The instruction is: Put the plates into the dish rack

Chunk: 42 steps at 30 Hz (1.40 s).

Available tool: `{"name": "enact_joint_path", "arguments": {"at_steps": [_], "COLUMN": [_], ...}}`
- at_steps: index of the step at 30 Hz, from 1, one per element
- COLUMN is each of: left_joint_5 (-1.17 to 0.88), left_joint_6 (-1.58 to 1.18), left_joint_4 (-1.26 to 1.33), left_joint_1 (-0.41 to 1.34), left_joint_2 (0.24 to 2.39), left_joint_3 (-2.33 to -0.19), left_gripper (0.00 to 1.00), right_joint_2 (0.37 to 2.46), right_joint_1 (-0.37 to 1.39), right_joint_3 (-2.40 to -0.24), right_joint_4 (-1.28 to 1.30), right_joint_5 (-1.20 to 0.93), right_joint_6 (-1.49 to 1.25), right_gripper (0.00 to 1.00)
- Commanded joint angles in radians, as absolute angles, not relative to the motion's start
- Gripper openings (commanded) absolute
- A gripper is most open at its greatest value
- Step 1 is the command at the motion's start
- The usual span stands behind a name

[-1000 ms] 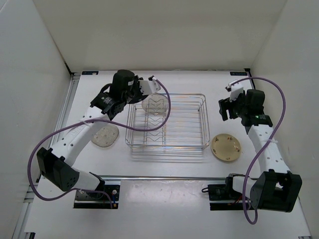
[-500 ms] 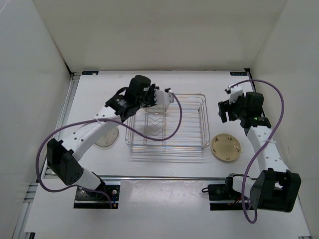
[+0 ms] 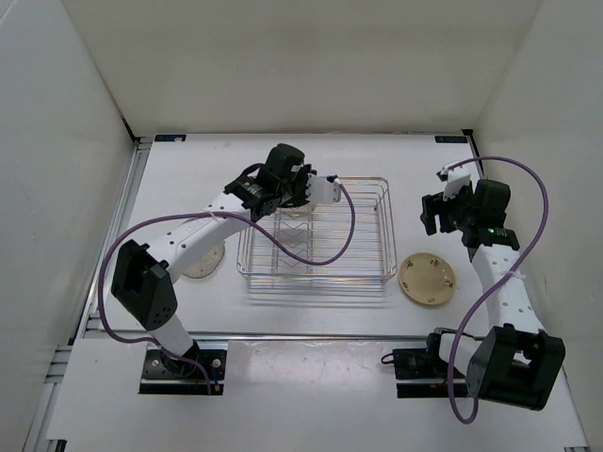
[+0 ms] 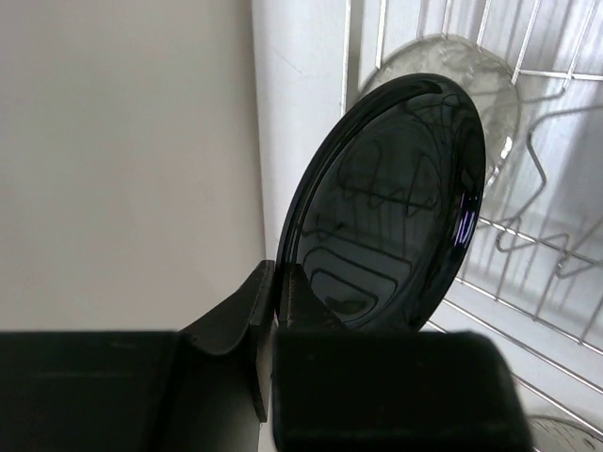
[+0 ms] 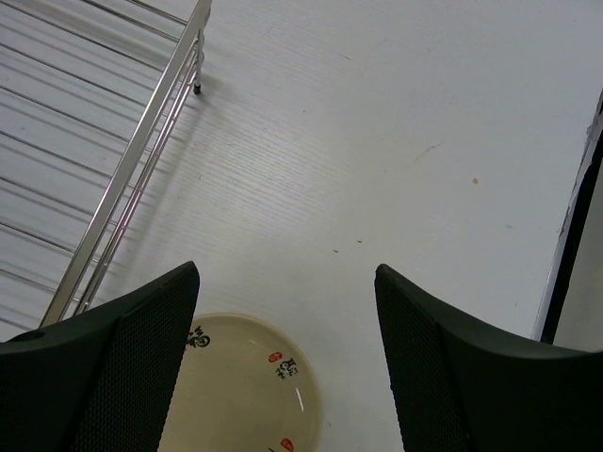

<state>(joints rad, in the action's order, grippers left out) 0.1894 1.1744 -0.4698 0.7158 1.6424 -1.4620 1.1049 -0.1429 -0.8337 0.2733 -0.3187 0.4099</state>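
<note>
pinching black plate (image 4: pixel 386 207) by its rim in left gripper (image 4: pixel 278 290), up on edge over rack's (image 3: pixel 316 277) upper side. hovering right gripper (image 5: pixel 287 311) open above cream plate (image 5: pixel 240 386), lower right.

On the table (image 3: pixel 377 160), the dish rack (image 3: pixel 388 234) stands between left plate (image 3: pixel 205 266) and right plate (image 3: pixel 427 280).

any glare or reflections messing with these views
Top external: even light, faint shadows by the dish rack. Left wrist: the glossy black plate mirrors the rack wires, with a glint at its rim. Right wrist: no glare, cream plate sharp.
</note>
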Motion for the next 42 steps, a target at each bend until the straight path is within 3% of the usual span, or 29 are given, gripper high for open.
{"name": "enact_joint_path", "arguments": {"at_steps": [1, 32, 42], "left_joint_5": [0.179, 0.169, 0.1], "left_joint_6": [1.204, 1.305, 1.295], "left_joint_4": [-0.397, -0.314, -0.314], "left_joint_1": [0.716, 0.726, 0.735], "left_joint_2": [1.618, 1.588, 1.666], "left_joint_3": [-1.532, -1.329, -1.365], "left_gripper": [0.1, 0.1, 0.1], "right_joint_2": [1.088, 1.088, 1.058], "right_joint_1": [-0.16, -0.206, -0.215], "right_joint_3": [-0.827, -0.818, -0.808], "right_joint_4": [0.239, 0.23, 0.23], "right_joint_5": [-0.36, -0.407, -0.434], "right_joint_6": [0.4, 0.373, 0.364], "right_gripper": [0.79, 0.79, 0.79]}}
